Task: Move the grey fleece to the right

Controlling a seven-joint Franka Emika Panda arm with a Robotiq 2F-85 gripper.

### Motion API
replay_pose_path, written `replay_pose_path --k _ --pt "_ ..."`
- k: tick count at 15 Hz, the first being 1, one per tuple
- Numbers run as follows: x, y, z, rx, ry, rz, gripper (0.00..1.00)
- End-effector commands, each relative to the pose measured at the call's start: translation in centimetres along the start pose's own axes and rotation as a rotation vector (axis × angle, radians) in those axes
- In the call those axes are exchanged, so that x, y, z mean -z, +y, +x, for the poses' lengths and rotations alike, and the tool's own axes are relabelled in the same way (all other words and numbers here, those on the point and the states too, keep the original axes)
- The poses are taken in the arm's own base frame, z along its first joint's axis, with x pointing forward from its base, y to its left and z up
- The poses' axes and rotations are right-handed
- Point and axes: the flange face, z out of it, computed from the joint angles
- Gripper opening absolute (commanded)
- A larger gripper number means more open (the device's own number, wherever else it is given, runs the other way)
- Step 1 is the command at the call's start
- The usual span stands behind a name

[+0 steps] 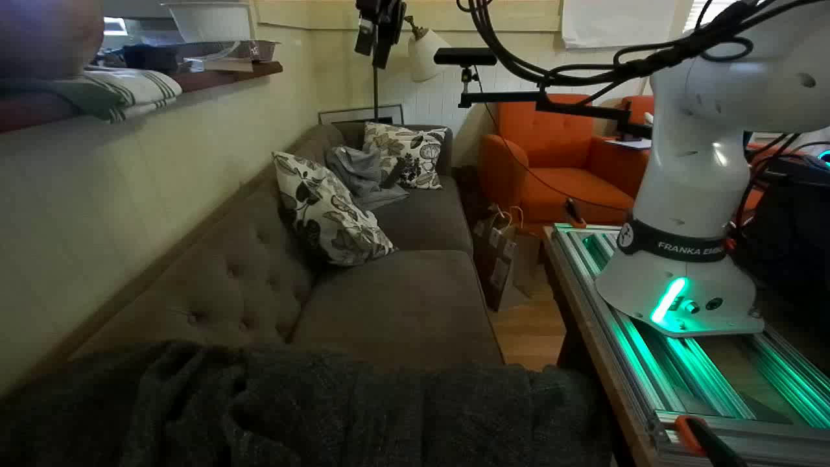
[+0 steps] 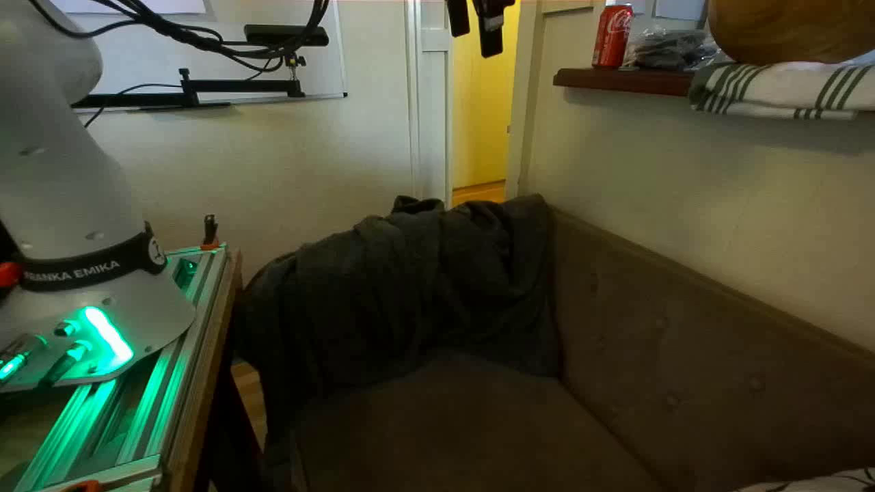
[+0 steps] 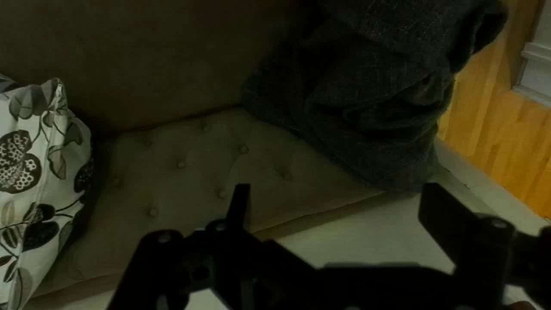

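The grey fleece (image 1: 363, 415) is a dark charcoal, rumpled blanket draped over the sofa's arm end. In an exterior view it (image 2: 410, 294) hangs over the arm, down its front and onto the seat's edge. In the wrist view the fleece (image 3: 374, 94) lies bunched at upper right, its lower edge against the tufted backrest. My gripper (image 3: 337, 186) is open, with nothing between its fingers. It is high above the sofa, apart from the fleece; its fingers show at the top edge of both exterior views (image 1: 373, 58) (image 2: 476, 44).
The brown-grey sofa (image 1: 402, 311) holds patterned cushions (image 1: 331, 211) and a lighter grey cloth (image 1: 356, 170). A wall shelf (image 2: 625, 80) carries a red can (image 2: 612, 35) and a folded striped towel (image 2: 779, 89). The robot's table (image 1: 622, 363) stands beside the sofa. A paper bag (image 1: 509, 266) is on the floor.
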Motion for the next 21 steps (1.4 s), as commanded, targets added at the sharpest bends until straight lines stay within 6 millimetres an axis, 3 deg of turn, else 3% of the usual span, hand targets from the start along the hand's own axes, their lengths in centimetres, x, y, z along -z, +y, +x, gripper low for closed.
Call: replay_pose_path --k 1,4,6,13,21 --pt "0.0 0.0 0.0 0.000 -0.001 0.000 1.00" --pt "-1.0 -0.3 0.2 0.016 -0.007 0.003 1.00" --pt "-3.2 -2.2 0.5 0.063 -0.042 0.011 1.00" --pt "-12.7 -11.9 1.3 0.243 -0.110 0.104 1.00" --pt "-25.4 -18.3 3.2 0.406 -0.184 0.064 1.00"
